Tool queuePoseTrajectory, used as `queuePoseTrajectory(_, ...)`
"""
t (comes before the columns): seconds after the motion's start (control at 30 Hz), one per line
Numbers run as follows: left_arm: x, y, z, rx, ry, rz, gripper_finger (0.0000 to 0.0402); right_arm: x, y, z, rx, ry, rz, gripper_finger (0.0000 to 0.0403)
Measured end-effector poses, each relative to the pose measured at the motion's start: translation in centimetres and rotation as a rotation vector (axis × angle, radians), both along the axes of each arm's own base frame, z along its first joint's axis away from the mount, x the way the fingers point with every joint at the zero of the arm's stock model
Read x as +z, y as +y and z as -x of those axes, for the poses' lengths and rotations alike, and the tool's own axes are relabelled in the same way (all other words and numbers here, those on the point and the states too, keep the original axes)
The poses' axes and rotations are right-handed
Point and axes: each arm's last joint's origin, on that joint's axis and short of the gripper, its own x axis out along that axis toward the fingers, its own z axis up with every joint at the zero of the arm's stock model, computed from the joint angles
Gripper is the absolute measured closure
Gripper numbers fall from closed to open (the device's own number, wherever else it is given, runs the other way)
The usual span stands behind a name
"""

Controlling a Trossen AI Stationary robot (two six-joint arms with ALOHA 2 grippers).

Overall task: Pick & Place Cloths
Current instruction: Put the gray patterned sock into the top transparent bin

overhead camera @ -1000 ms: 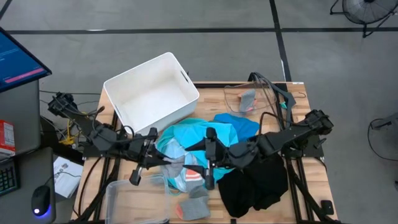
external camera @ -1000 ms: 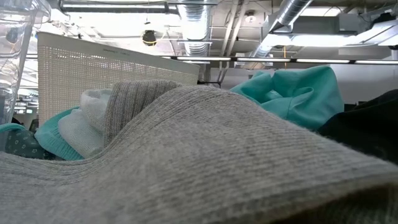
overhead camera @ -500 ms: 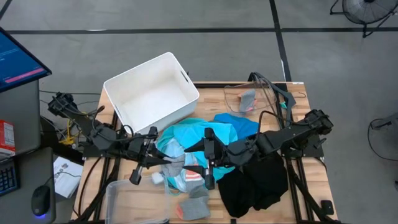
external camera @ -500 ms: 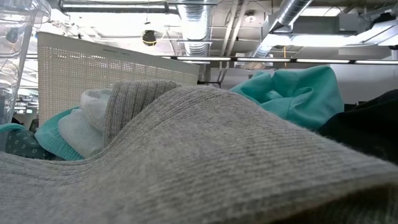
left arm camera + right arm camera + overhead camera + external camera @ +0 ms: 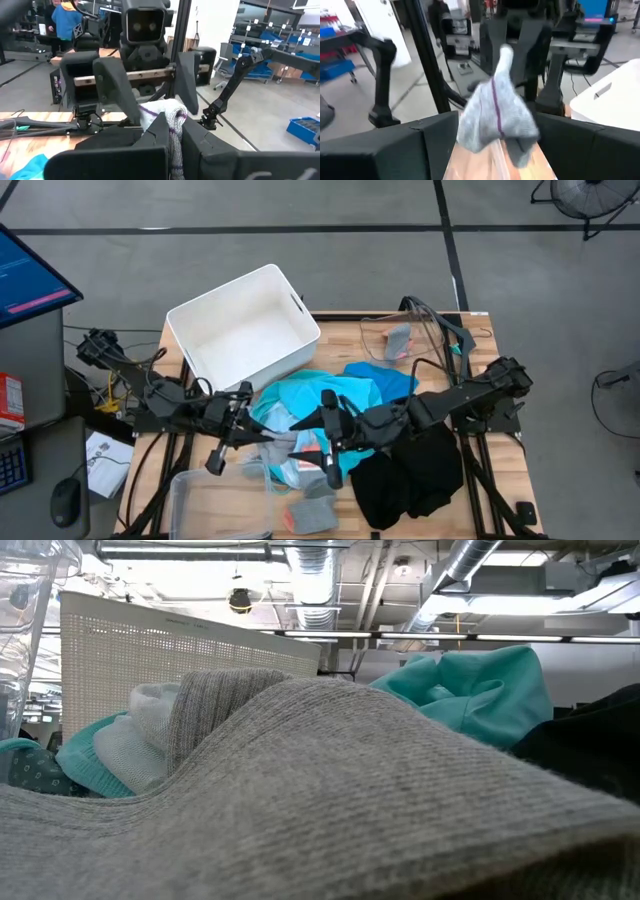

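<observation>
The left gripper, apparently clamped, holds one striped sock [image 5: 167, 117].

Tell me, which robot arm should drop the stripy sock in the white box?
Probably the left. The left gripper pinches the striped sock, and in the high view it sits nearer the white bin than the right gripper does.

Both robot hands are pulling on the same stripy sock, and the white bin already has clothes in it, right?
Not quite. The white bin is empty, as the high view shows. Only the left gripper holds the striped sock.
</observation>
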Motion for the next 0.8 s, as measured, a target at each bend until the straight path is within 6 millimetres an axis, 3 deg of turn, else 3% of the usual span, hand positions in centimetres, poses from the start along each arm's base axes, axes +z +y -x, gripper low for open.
queuePoseTrajectory(0.1,-0.1,-0.1,-0.1,-0.007,-0.001,-0.026,0.0401,-1.4,0.1,-0.9,0.002,0.037,0.024,0.0159)
queuePoseTrajectory(0.2,-0.2,0.0,-0.2,0.0,0.004,-0.03,0.0401,-1.9,0.1,-1.4,0.053,0.051,0.004,0.0196)
queuePoseTrajectory(0.43,-0.2,0.4,-0.5,0.018,0.008,-0.005,0.0401,-1.5,-0.5,-1.5,0.034,0.039,-0.066,0.0383)
queuePoseTrajectory(0.63,-1.1,0.2,-0.6,0.03,0.071,-0.036,0.0381,0.3,-0.7,-0.3,-0.04,0.071,-0.066,0.0398)
queuePoseTrajectory(0.8,-2.3,-0.1,-0.2,0.063,0.191,-0.01,0.0325,5.2,-2.5,3.7,-0.235,0.128,-0.009,0.04)
